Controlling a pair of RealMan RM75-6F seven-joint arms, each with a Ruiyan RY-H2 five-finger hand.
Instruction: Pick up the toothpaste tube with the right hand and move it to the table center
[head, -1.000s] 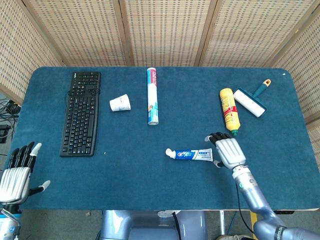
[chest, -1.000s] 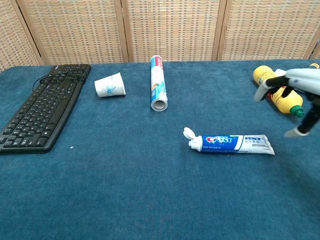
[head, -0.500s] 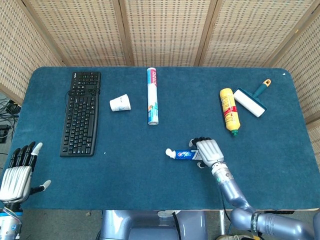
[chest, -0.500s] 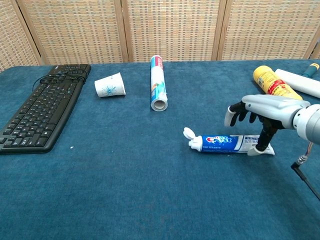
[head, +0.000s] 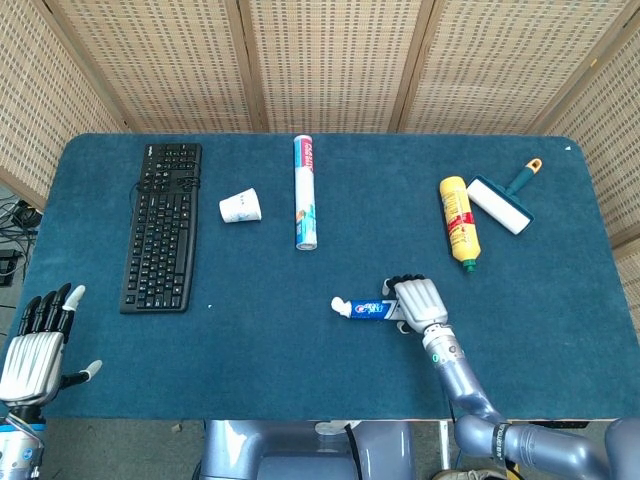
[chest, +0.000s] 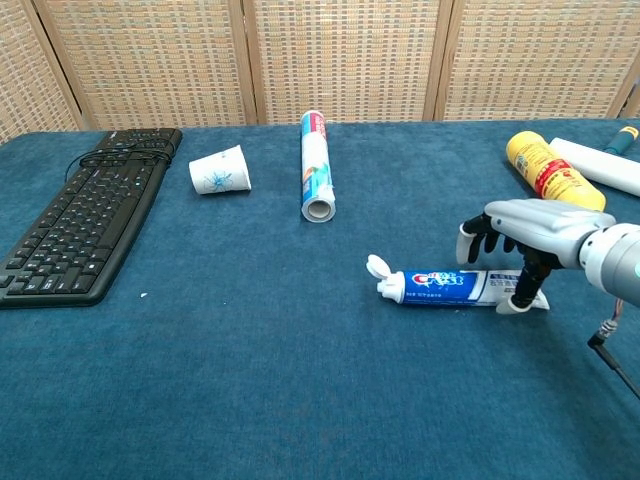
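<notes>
On the blue table (head: 300, 370) lie six things, one of each: a keyboard (head: 162, 226), a paper cup (head: 240, 206), a long tube canister (head: 305, 191), a yellow bottle (head: 457, 220), a lint roller (head: 503, 200), and the toothpaste tube (head: 372, 308).

Taking the canister as landmark, the toothpaste tube lies nearer the robot and a little to the right, flat on the cloth. Its long axis runs left to right, about square to the canister's; its open white cap (chest: 378, 266) points left, toward the keyboard side, and its crimped end points right.

The right hand (chest: 525, 232) arches over the crimped end, fingers (chest: 476, 232) curved down on the far side and the thumb tip (chest: 516, 303) at the tube's near edge; a firm grip cannot be told.

The left hand (head: 36, 340) hangs past the table's near-left corner, fingers spread, holding nothing.
</notes>
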